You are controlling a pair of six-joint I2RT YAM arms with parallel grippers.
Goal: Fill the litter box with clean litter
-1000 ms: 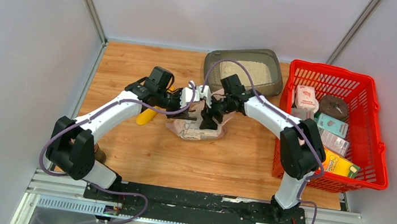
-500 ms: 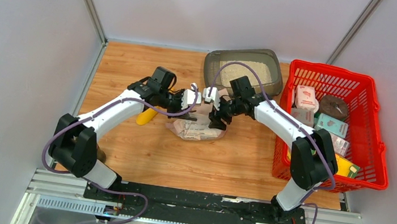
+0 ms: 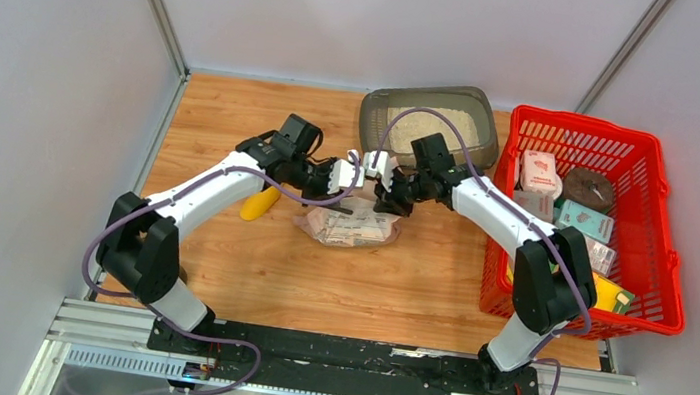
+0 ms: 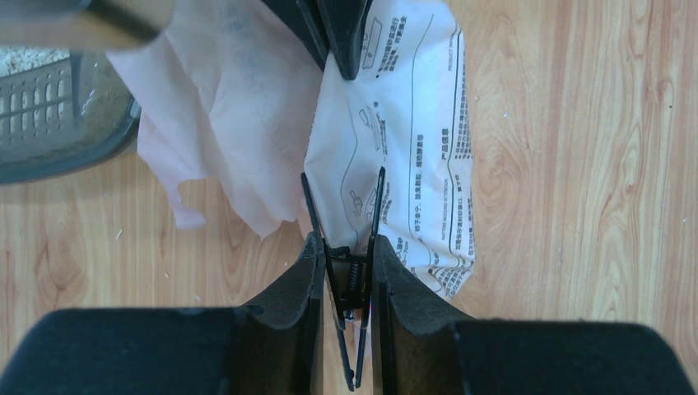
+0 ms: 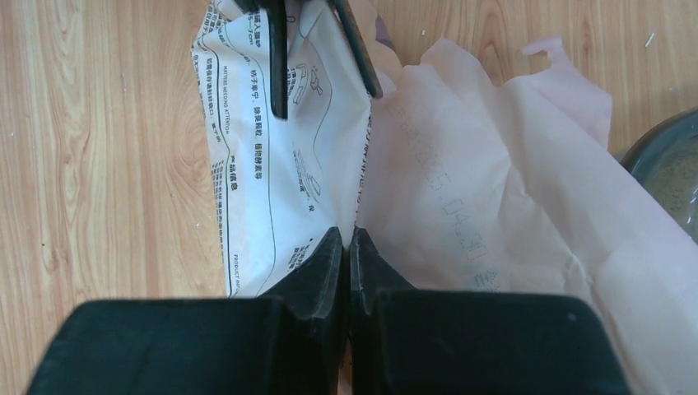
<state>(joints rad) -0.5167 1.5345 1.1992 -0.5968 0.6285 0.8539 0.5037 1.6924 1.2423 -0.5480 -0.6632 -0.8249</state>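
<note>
The litter box (image 3: pixel 373 120) stands at the table's back, with clean litter (image 3: pixel 435 125) lying in it. Its rim also shows in the left wrist view (image 4: pixel 58 160) and the right wrist view (image 5: pixel 658 144). A pale pink-and-white printed litter bag (image 3: pixel 347 227) lies in front of it. My left gripper (image 3: pixel 352 190) (image 4: pixel 344 243) is shut on a black spring clip (image 4: pixel 350 280), whose prongs stand spread at the bag's fold. My right gripper (image 3: pixel 384 202) (image 5: pixel 346 239) is shut on the bag's (image 5: pixel 461 189) folded edge, facing the left one.
A yellow scoop (image 3: pixel 259 205) lies left of the bag, under the left arm. A red mesh basket (image 3: pixel 667 252) with several packets stands at the right. Loose granules dot the wooden table (image 3: pixel 237 103).
The right gripper has closed on the bag's edge. The right gripper has shifted a little toward the litter box, and the bag lies flatter.
</note>
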